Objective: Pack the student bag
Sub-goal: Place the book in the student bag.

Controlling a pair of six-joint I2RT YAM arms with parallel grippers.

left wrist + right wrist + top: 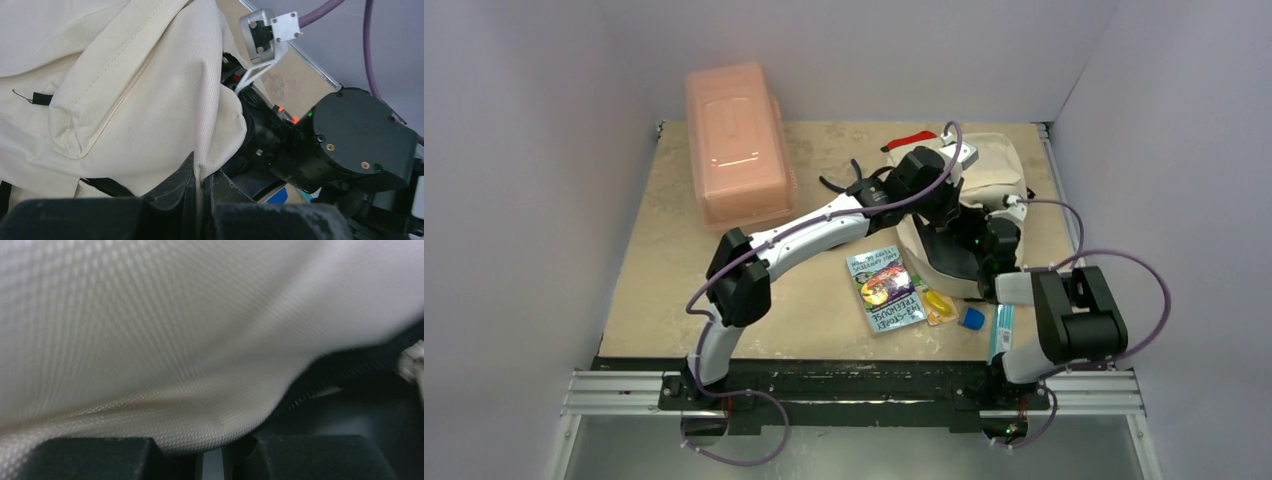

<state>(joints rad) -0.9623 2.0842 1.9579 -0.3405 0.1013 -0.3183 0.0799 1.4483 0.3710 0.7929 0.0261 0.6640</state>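
1. Your left gripper (200, 174) has its jaws clenched on a fold of the student bag (125, 85), which sits at the far right of the surface (664, 290). That pinch likely lifts the cloth to hold the bag's mouth open.
2. Your right gripper (212, 455) shows jaws nearly together with bag cloth across the tips. You cannot tell whether it is pinched.
3. The book (886, 290) lies just before the bag, probably waiting to go in. The pink box (736, 145) stands well apart.
4. "143-STOREY TREEHOUSE" on the book reads, upside down to you.
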